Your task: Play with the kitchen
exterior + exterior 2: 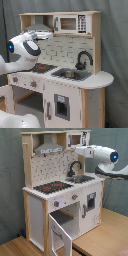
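The kitchen (75, 92) (37, 203) is a tall white and light-wood toy in both exterior views. It has a black-red hob (43, 66) (50, 187), a sink (70, 74) (83, 178), a black faucet (83, 58) (75, 166), a grey hood (36, 24) (48, 148) and a small microwave (68, 23) (75, 139). My gripper (46, 35) (76, 149) hangs in the air just below the upper shelf, in front of the counter. It touches nothing that I can see.
A lower cupboard door (62, 234) stands open toward the front in the second exterior view. The kitchen rests on a wooden floor (107, 235). A grey curtain (114, 40) hangs behind. My white arm (25, 49) (102, 154) reaches in from the side.
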Controlling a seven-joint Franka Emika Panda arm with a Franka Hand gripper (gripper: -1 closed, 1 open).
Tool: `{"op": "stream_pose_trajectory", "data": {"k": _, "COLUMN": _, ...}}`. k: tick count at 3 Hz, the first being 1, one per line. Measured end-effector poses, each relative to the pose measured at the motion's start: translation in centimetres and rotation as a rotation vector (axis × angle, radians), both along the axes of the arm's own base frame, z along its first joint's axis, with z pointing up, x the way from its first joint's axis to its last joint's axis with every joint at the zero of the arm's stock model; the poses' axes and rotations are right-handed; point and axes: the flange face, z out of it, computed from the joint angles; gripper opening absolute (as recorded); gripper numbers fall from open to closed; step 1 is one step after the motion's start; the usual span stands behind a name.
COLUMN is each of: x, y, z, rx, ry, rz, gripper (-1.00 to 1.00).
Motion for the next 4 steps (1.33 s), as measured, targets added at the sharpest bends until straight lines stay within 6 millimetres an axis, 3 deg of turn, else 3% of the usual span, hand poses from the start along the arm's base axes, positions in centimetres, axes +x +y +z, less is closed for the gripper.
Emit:
{"op": "stream_pose_trajectory", "data": {"k": 2, "x": 3.9, "y": -0.4, "z": 1.8, "rx": -0.001, "ry": -0.002, "rz": -0.003, "gripper": 1.00}}
{"op": "stream_pose_trajectory", "data": {"k": 3, "x": 5.9, "y": 0.3, "z": 1.0, "rx": 0.005, "ry": 0.032, "rz": 0.010, "gripper": 1.00}}
{"op": "stream_pose_trajectory", "data": {"k": 4, "x": 8.2, "y": -0.6, "z": 1.3, "rx": 0.020, "ry": 0.041, "rz": -0.001, "gripper": 1.00}}
